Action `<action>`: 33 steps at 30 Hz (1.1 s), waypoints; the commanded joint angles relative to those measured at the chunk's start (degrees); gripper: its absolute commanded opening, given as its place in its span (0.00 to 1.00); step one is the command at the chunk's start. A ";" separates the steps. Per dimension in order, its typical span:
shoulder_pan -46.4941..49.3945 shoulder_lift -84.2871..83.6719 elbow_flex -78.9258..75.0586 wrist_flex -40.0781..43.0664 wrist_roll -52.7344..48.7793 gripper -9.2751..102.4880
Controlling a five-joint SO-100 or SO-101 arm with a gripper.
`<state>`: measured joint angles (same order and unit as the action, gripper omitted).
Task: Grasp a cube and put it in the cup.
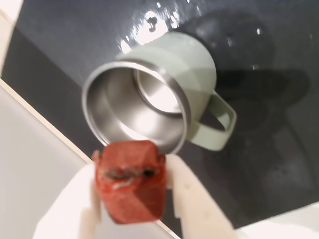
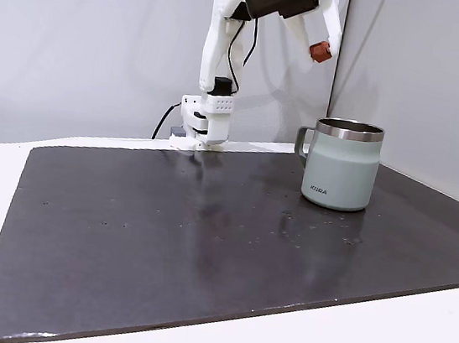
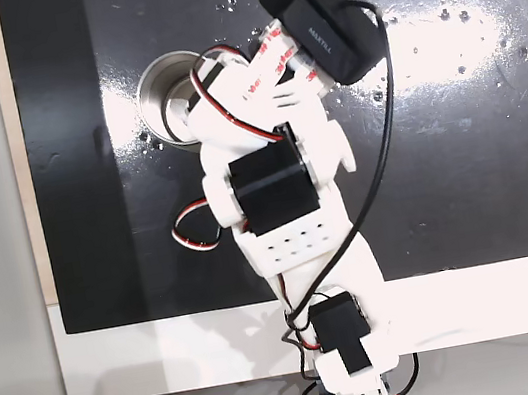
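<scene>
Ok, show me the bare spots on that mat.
In a fixed view, the dark mat is bare left of and in front of the cup. It is crowded toward the arm base; the gripper holds the cube high.

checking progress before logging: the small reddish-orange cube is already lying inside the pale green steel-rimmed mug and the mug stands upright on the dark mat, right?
Not quite. The small reddish-orange cube is not in the mug yet; the wrist view shows it clamped between the white jaws, and the steel interior is bare. The pale green steel-rimmed mug does stand upright on the dark mat, as a fixed view shows.
</scene>
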<state>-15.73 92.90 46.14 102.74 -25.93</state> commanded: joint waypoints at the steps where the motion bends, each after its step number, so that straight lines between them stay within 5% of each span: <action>1: -2.64 4.39 4.22 0.53 2.29 0.10; 17: -4.22 -17.23 -7.56 0.44 8.96 0.10; 33: -9.84 -20.92 -11.43 0.53 12.22 0.10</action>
<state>-25.14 71.10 38.58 102.74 -14.15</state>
